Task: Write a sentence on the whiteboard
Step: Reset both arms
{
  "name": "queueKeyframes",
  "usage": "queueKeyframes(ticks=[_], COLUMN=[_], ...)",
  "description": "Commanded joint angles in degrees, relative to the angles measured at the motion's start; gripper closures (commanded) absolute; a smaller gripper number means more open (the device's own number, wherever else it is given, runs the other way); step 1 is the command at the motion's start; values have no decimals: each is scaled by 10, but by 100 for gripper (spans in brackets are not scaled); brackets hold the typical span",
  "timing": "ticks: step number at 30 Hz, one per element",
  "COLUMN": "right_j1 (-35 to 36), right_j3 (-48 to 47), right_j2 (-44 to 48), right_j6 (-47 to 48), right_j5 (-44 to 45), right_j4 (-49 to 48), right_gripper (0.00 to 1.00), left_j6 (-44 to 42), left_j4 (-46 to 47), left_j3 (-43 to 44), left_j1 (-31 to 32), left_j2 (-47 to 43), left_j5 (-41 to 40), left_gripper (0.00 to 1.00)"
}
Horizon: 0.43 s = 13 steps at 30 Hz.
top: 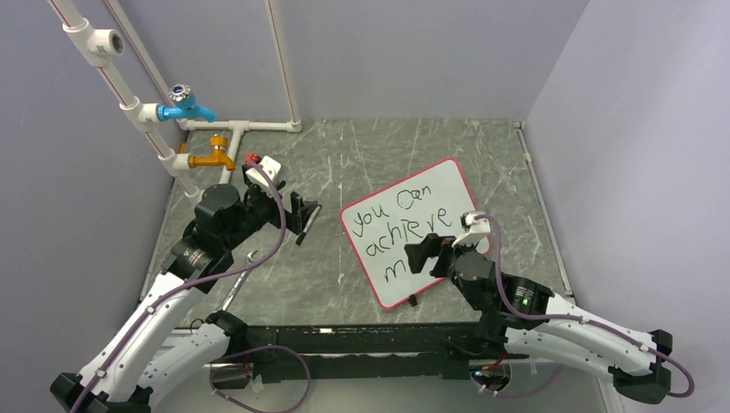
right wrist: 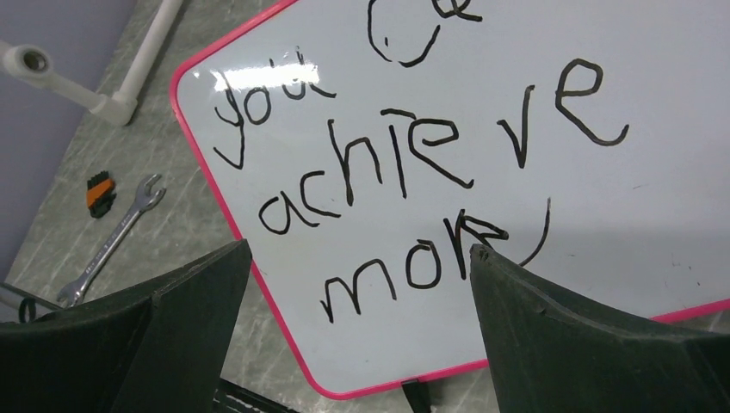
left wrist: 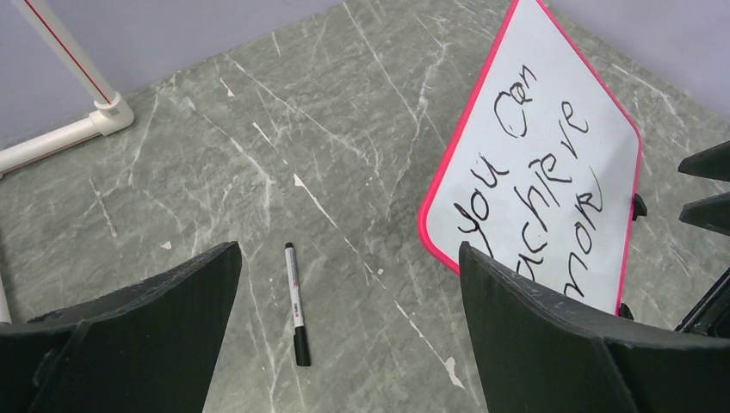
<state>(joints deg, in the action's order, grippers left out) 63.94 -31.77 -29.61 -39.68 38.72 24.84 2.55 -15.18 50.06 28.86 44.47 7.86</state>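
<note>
The left tool (left wrist: 349, 249) and right tool (right wrist: 359, 248) gape empty, slim black-capped marker (left wrist: 295, 301) lying on grey marbled counter (left wrist: 215, 155), seemingly because the red-rimmed glossy whiteboard (right wrist: 646, 215) reads finished.

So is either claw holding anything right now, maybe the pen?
Nothing is held. The left claw and the right claw are both open and empty; the pen lies loose on the table beside the whiteboard.

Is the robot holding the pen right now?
No, the pen lies loose on the table, untouched by the open left gripper.
</note>
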Motion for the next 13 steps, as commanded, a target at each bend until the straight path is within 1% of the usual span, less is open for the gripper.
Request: queueKeyframes(ticks=[1, 7, 13], right_j1=[0, 0, 0], right_j3=[10, 18, 13], right_j2=[29, 51, 48], right_j6=[-13, 6, 16], right_j5=[4, 1, -1], right_j4=[-6, -22, -23], right_gripper=[0, 0, 0], left_j6=[-6, -6, -6], left_j4=[6, 3, 3], left_j3=[24, 24, 25], left_j1=[-1, 0, -1], left_j2=[-3, -3, 0], left_j5=[12, 11, 15], left_gripper=[1, 1, 1])
